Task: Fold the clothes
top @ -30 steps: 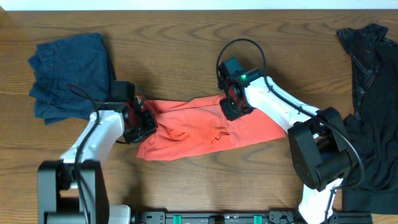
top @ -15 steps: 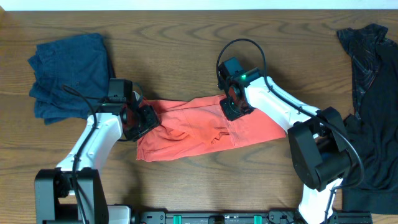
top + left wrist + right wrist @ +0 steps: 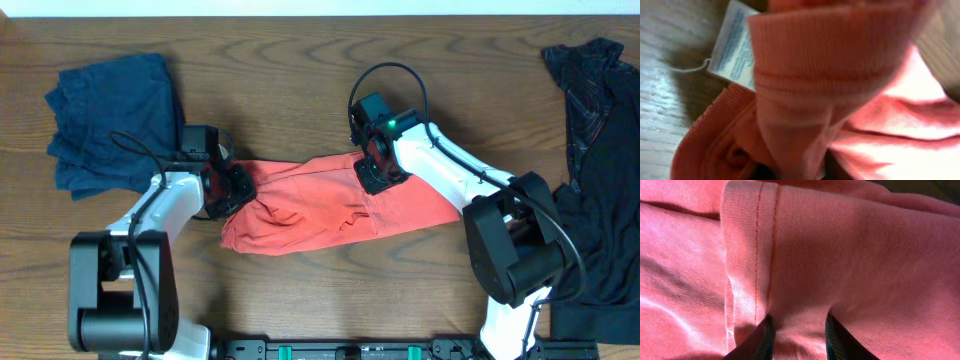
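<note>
Shirt [image 3: 330, 205], coral-red knit, lies mid-tabletop as a crumpled band running left-right. The left end is bunched and the right end is flatter and wider. Left wrist view: ribbed collar band of shirt [image 3: 830, 75] is raised close to the lens, with a white care label [image 3: 735, 47] beside it, its print too blurred to read. Right wrist view: shirt [image 3: 850, 255] shows a double-stitched hem folded over smoother cloth.

Left claw [image 3: 232, 188] sits at the bunched left end. Cloth fills its camera and hides the fingers, but it is nearly closed on the shirt.

Right claw [image 3: 375, 170] is on the shirt's back edge near the middle. Its two dark fingertips [image 3: 762, 340] are parted over the cloth just below the hem, and the fabric puckers between them.

Room: bare wooden tabletop [image 3: 280, 80] lies behind the shirt and in front of it. Navy-blue garment [image 3: 110, 120] lies in a rumpled heap at back left, near the left arm and apart from the shirt. Black garments [image 3: 595, 160] are draped along the right side and cut off by the frame edge. The right arm's base overlaps them.
</note>
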You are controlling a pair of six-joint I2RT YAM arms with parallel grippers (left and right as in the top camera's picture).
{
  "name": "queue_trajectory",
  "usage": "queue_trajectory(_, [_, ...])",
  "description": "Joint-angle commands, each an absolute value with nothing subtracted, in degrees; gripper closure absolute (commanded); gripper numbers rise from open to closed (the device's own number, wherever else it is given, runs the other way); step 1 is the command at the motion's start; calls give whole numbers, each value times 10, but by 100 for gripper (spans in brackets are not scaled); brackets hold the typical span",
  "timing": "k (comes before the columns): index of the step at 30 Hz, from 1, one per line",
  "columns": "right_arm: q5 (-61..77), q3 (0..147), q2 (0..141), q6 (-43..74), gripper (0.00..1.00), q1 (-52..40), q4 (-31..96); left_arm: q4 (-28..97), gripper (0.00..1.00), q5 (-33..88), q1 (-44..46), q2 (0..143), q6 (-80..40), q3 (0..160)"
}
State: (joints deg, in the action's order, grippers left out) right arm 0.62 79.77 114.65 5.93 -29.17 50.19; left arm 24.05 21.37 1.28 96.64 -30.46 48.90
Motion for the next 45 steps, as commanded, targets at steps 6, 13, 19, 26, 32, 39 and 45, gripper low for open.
queue_trajectory(6, [2,806,1120,68,71,-286,510,285,94,156,9,914,-256,498])
queue_trajectory(13, [2,846,1077,68,67,-220,539,385,94,19,9,835,-224,558])
queue_trajectory(19, [28,836,1099,15,68,-162,557,421,94,19,9,824,-221,601])
queue_trajectory(26, [62,778,1139,4,69,-173,525,494,94,23,13,824,-221,675])
queue_trajectory(32, [80,746,1152,8,69,-202,488,509,94,55,58,824,-224,716])
queue_trajectory(39, [79,740,1154,19,68,-243,475,493,94,55,158,825,-258,717])
queue_trajectory(45, [79,732,1154,28,67,-264,466,466,94,55,215,828,-279,717])
